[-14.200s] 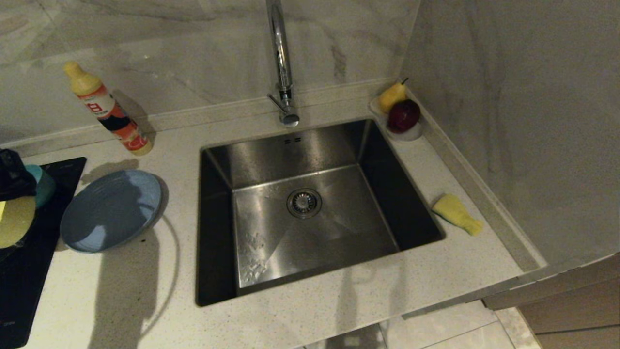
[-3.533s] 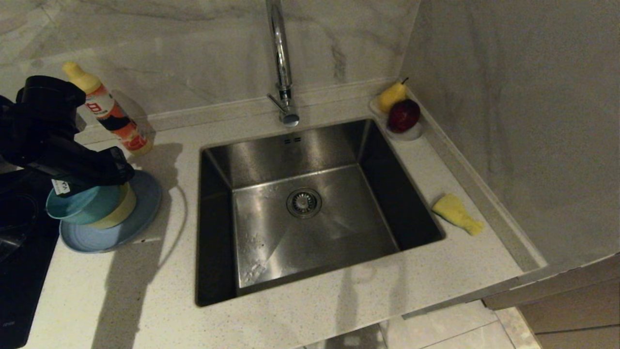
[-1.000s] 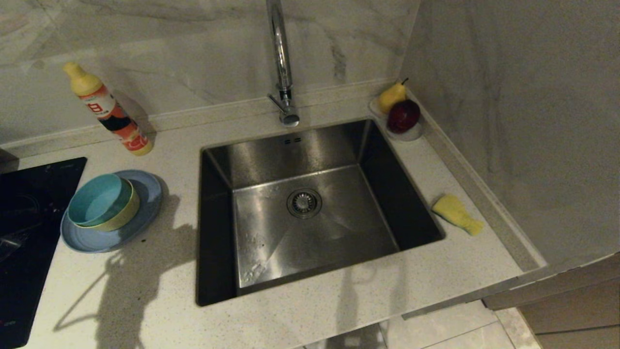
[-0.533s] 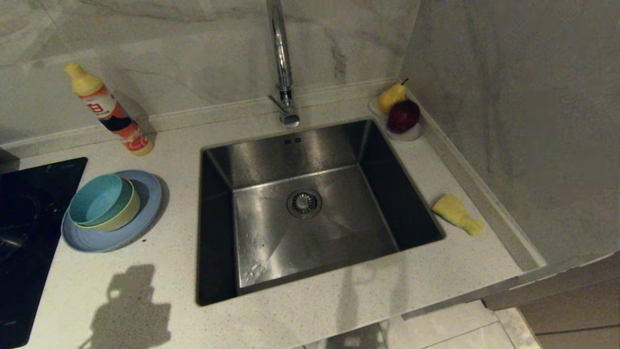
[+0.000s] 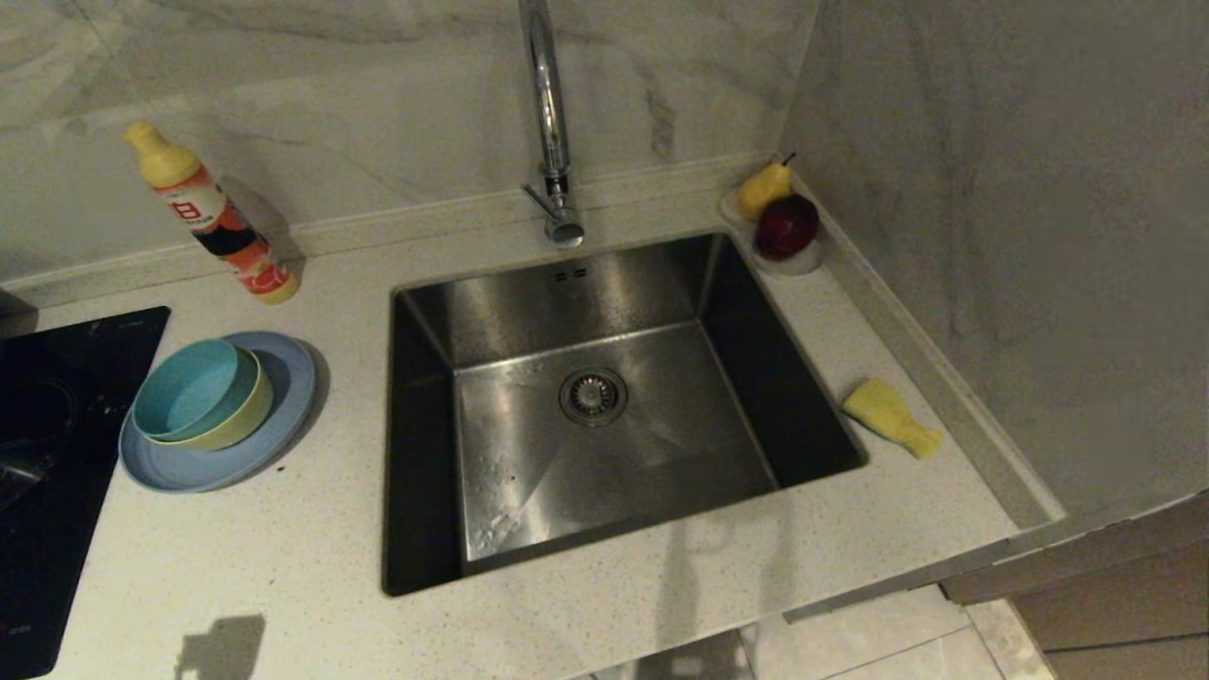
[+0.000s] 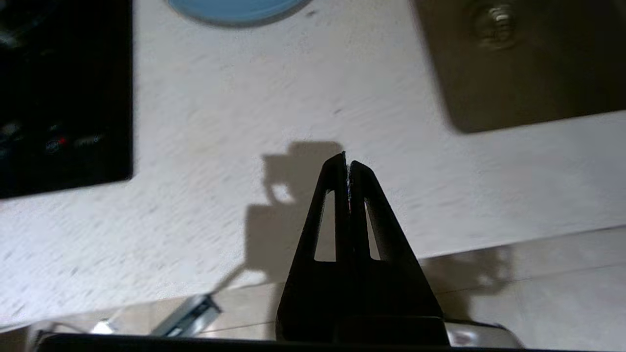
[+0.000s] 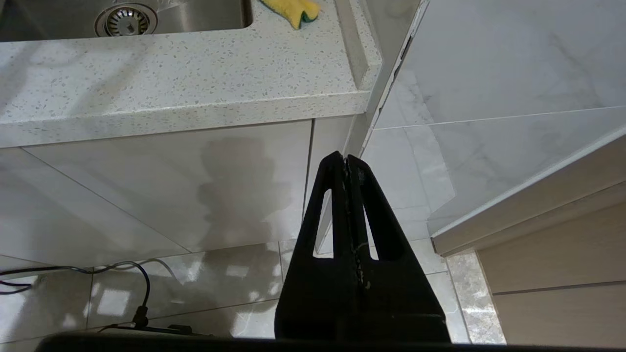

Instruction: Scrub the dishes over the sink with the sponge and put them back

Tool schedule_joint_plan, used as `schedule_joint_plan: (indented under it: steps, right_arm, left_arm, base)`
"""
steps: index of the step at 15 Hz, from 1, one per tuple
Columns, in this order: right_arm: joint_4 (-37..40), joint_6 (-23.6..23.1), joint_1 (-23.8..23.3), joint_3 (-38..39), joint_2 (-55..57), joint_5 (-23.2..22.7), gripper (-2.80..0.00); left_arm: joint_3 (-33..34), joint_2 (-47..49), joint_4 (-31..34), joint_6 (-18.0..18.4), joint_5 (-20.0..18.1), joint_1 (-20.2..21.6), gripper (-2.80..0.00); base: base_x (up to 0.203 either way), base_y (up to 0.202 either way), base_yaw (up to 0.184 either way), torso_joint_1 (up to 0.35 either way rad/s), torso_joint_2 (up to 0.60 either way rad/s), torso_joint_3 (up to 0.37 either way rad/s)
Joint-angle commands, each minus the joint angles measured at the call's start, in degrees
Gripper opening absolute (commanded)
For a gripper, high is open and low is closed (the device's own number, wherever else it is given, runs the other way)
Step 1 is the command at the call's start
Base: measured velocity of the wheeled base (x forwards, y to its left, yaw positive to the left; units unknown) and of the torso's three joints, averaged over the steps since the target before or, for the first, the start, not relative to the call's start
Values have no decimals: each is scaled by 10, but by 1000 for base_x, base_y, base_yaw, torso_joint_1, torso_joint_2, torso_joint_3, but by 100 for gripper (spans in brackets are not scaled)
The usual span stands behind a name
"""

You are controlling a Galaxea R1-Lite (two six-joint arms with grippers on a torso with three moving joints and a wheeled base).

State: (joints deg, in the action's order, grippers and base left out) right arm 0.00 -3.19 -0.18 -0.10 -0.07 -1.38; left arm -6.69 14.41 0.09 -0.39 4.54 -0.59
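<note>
The left gripper [image 6: 347, 164] has its fingers pressed together, empty, pointing toward 12 o'clock in its wrist view. The right gripper [image 7: 346, 161] is likewise closed and empty. Neither arm appears in the head view.

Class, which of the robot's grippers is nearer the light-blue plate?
Left. The left gripper hangs at the counter's front edge, well short of the light-blue plate; the right gripper sits below the counter's far end.

The worktop [image 5: 283, 557] is pale speckled stone, and behind it and on the right stand grey-veined marble walls [image 5: 992, 236]. A black cooktop [image 5: 47, 425] is set in the worktop on the left. Below are pale cabinet fronts [image 7: 161, 186], a glossy tiled floor [image 7: 234, 288] and a wooden cabinet [image 7: 552, 254].
</note>
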Motion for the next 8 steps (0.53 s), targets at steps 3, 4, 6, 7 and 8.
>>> schedule_joint_plan:
  steps: [3, 4, 6, 7, 8]
  right_arm:
    - [0, -1, 0, 0, 1, 0, -280]
    - [0, -1, 0, 0, 0, 0, -280]
    - [0, 0, 0, 0, 0, 0, -280]
    - [0, -1, 0, 0, 1, 0, -280]
    - [0, -1, 0, 0, 1, 0, -280]
  left_arm:
    - [47, -123, -6, 14, 16, -5, -280]
    - [51, -145, -10, 23, 16, -4, -280]
    - [55, -145, -21, 21, 16, -3, -280]
    - [55, -145, -21, 0, 14, -3, -280]
    - [59, -145, -20, -27, 8, -3, -280]
  base:
    - [0, 0, 0, 0, 0, 0]
    - [0, 0, 0, 0, 0, 0]
    - [0, 0, 0, 0, 0, 0]
    - [0, 0, 0, 0, 0, 0]
    - [0, 0, 0, 0, 0, 0]
